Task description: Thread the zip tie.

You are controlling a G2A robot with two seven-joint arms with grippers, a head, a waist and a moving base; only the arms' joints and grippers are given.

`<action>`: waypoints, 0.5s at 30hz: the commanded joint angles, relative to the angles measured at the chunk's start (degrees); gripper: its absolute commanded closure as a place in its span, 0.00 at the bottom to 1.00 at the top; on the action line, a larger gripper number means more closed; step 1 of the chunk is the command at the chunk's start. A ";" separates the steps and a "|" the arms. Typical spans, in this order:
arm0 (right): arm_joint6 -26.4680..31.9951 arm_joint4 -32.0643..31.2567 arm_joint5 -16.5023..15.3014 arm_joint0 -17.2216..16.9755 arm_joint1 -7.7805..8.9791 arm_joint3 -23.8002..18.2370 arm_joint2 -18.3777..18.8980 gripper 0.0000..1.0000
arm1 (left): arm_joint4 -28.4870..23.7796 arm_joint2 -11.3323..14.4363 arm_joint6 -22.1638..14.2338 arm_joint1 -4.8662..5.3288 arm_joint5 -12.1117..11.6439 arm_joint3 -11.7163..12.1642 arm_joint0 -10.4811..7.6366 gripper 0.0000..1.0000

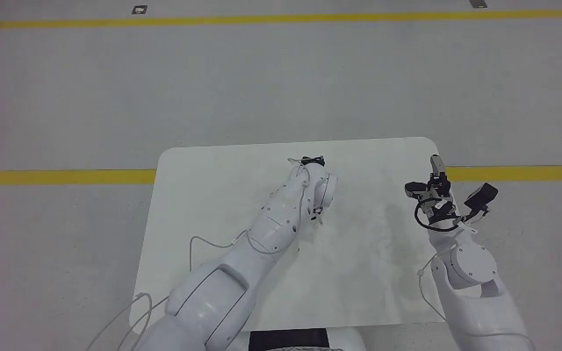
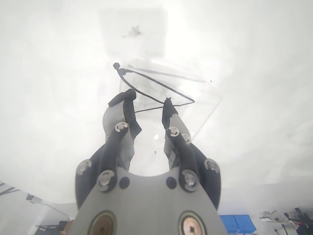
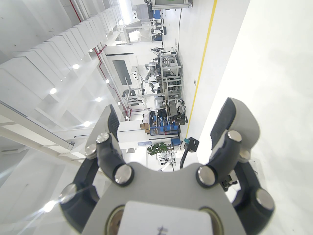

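— Zip tie (image 2: 156, 82), where has it got to? I can't make it out from over here.

— It's out toward the far middle of the table (image 1: 369, 263), a thin black one, lying bent round on itself in a flat loop. Its little square head is at the end farthest from the arm. It sits on a clear piece (image 2: 200, 113); plate or box, I can't tell which.

— And has the arm got hold of it?

— No. The left gripper (image 2: 149, 99) is right down at it, but the two taped fingers stand apart with a gap between them. The strap runs across in front of both tips. One tip sits just where two runs of the strap cross. I can't tell whether it's touching.

— What about the other arm?

— The right gripper (image 3: 170, 106) is well away, up by the right-hand edge of the table. Its fingers are spread wide with nothing between them, and it points out at the room rather than down at the tabletop.

— Anything else around?

— A yellow line (image 1: 79, 176) on the floor, running behind the table.
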 commanded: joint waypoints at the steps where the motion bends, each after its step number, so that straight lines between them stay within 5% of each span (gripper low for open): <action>1: 0.00 0.00 0.00 0.00 0.00 0.00 0.00 0.00 | -0.38 -0.09 0.65 -0.09 0.00 0.36 -0.17 0.74; 8: 0.00 0.00 0.00 0.00 0.00 0.00 0.00 0.00 | -1.62 0.48 1.63 -0.18 0.00 1.03 -0.54 0.76; 15: 0.00 0.00 0.00 0.00 0.00 0.00 0.00 0.00 | -2.04 0.63 1.63 -0.35 0.00 2.48 -1.28 0.89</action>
